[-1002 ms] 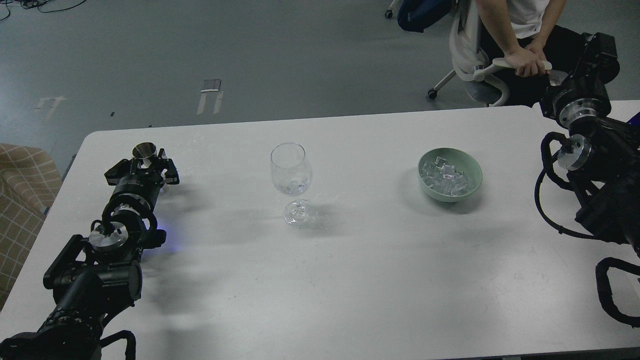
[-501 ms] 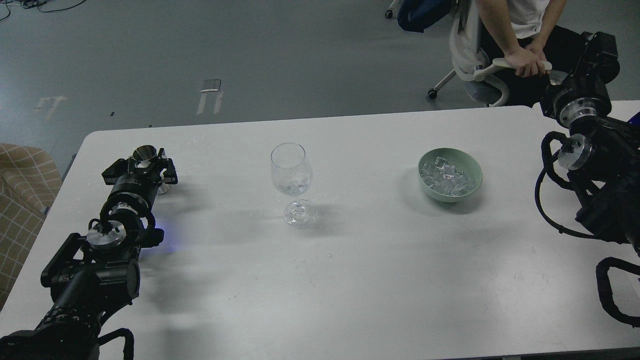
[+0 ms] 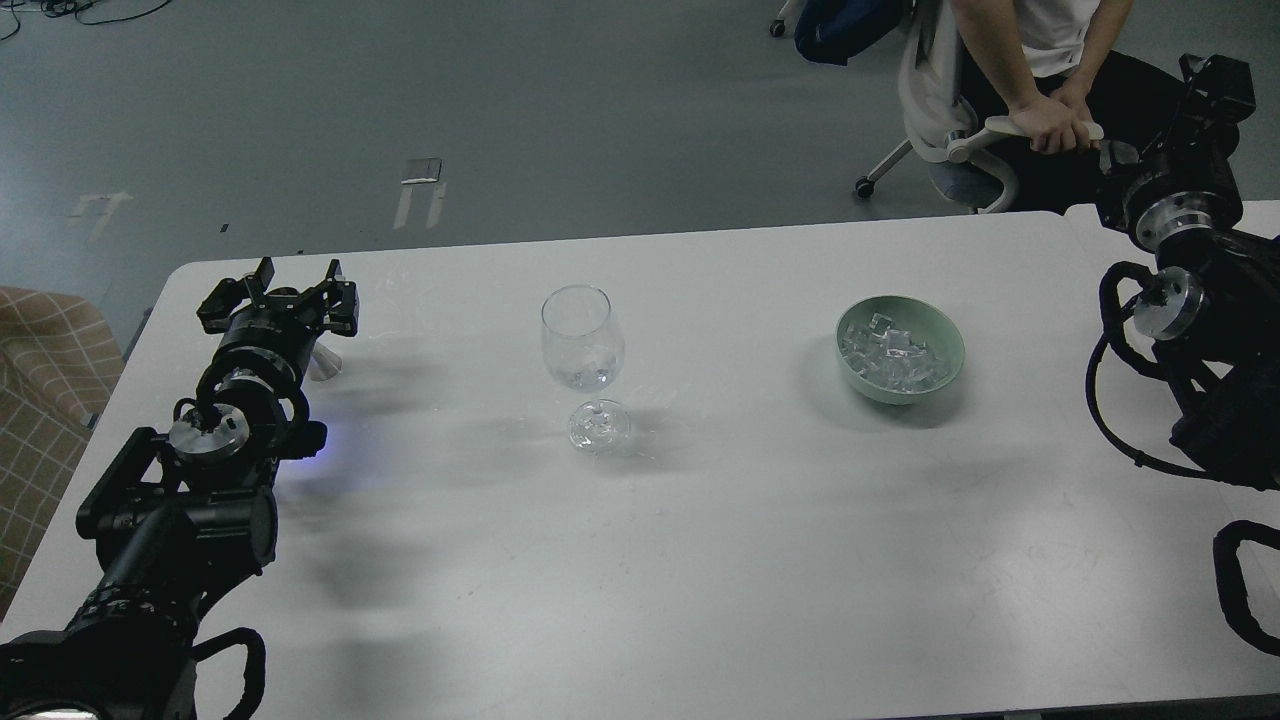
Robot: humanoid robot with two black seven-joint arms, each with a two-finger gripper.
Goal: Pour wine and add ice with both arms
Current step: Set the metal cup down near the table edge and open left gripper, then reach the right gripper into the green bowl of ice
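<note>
A clear wine glass (image 3: 583, 335) stands at the table's middle with a little clear wine (image 3: 590, 376) in the bottom of its bowl. Several ice cubes (image 3: 893, 355) lie in a pale green bowl (image 3: 945, 340) to its right. My left gripper (image 3: 298, 276) is at the table's far left with its fingers spread open. A small metal cup (image 3: 322, 363) stands on the table just under and behind it, mostly hidden. My right gripper (image 3: 1216, 84) is raised off the table's far right corner, dark and end-on.
The white table (image 3: 700, 560) ends close behind my left gripper. A seated person (image 3: 1045, 60) on a white office chair (image 3: 940, 110) is just past the far right corner, near my right gripper. A checked cushion (image 3: 45, 380) lies left of the table.
My left gripper has opened and lifted off the metal cup, which now stands on the table beneath it. My right arm has shifted slightly right and up.
</note>
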